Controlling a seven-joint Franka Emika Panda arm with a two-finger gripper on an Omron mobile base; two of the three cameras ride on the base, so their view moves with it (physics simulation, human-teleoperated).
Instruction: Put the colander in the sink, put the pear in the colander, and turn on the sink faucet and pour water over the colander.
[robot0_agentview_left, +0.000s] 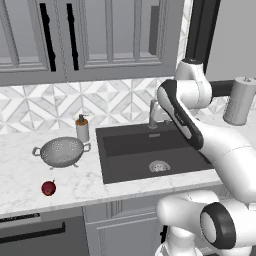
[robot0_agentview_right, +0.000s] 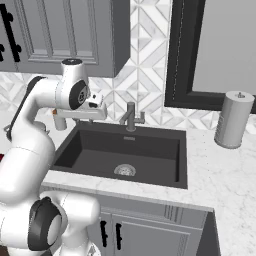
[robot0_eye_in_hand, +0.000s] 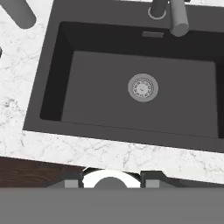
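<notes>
White marble counter (robot0_agentview_left: 75, 185): small dark red pear (robot0_agentview_left: 48, 188) at 7 o'clock of perforated silver-grey metal colander (robot0_agentview_left: 62, 151); dark charcoal rectangular sink (robot0_agentview_left: 145, 152) at 3 o'clock. Grey metal faucet (robot0_agentview_right: 130, 117) behind. Gripper (robot0_agentview_right: 95, 111) spread: cannot tell.

Arm folded high, elbow bent — hand (robot0_agentview_right: 98, 106) raised, fingers' spread unclear
</notes>
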